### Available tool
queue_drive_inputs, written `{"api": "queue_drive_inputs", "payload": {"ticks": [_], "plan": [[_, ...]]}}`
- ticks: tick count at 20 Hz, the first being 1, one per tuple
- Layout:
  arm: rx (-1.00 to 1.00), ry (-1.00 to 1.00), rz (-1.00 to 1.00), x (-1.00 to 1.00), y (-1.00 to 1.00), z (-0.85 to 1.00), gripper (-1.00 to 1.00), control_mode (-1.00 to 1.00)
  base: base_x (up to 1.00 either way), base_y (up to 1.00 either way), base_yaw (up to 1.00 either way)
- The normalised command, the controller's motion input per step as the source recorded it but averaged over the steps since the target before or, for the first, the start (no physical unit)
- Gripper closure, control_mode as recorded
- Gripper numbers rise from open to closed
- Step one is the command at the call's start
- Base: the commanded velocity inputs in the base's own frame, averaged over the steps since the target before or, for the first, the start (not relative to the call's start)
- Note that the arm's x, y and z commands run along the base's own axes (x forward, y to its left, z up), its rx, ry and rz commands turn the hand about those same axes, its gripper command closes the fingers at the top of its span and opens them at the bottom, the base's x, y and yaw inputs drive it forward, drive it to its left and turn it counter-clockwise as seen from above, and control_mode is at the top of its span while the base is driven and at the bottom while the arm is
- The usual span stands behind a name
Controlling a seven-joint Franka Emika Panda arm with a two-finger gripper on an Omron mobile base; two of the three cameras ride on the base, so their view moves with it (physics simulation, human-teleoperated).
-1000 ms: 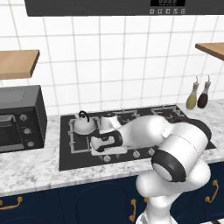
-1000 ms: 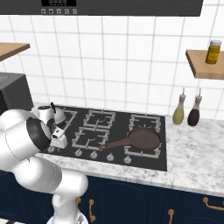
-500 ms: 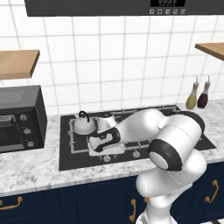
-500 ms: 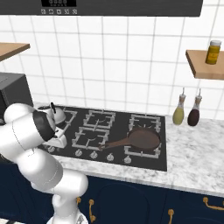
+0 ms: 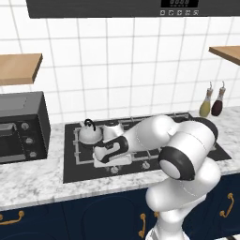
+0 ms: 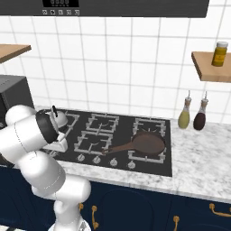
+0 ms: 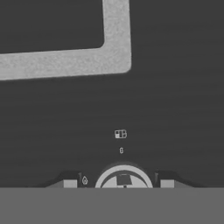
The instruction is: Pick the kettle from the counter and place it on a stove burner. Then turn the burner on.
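Note:
The small silver kettle (image 5: 89, 133) (image 6: 57, 118) with its black arched handle stands upright on the left stove burner (image 5: 80, 151) of the black hob. My gripper (image 5: 109, 163) (image 7: 119, 183) points down at the hob's front left edge, in front of the kettle and apart from it. In the hand view a round silver control knob (image 7: 124, 176) sits between my two fingertips (image 7: 70, 183), with a narrow gap on each side. The jaws stand open around it. The marbled counter (image 5: 33, 183) (image 6: 203, 167) runs on both sides of the hob.
A dark brown frying pan (image 6: 146, 143) lies on the front right grate, its handle pointing left. A black microwave (image 5: 18, 126) stands on the counter left of the hob. Two bottles (image 5: 212, 102) (image 6: 191, 115) stand at the back right. Wooden shelves hang on the tiled wall.
My arm's elbow has shifted slightly left and higher over the hob, while the hand stays low at the front left edge. Kettle and pan have not moved.

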Motion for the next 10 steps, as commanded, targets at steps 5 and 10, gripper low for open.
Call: {"api": "queue_drive_inputs", "payload": {"ticks": [5, 10], "plan": [[0.00, 0.00, 0.00, 0.00, 0.00, -0.03, 1.00, -1.00, 0.00, 0.00, 0.00], [0.00, -0.01, -0.01, -0.15, -0.07, 0.00, 1.00, -1.00, 0.00, 0.00, 0.00]]}}
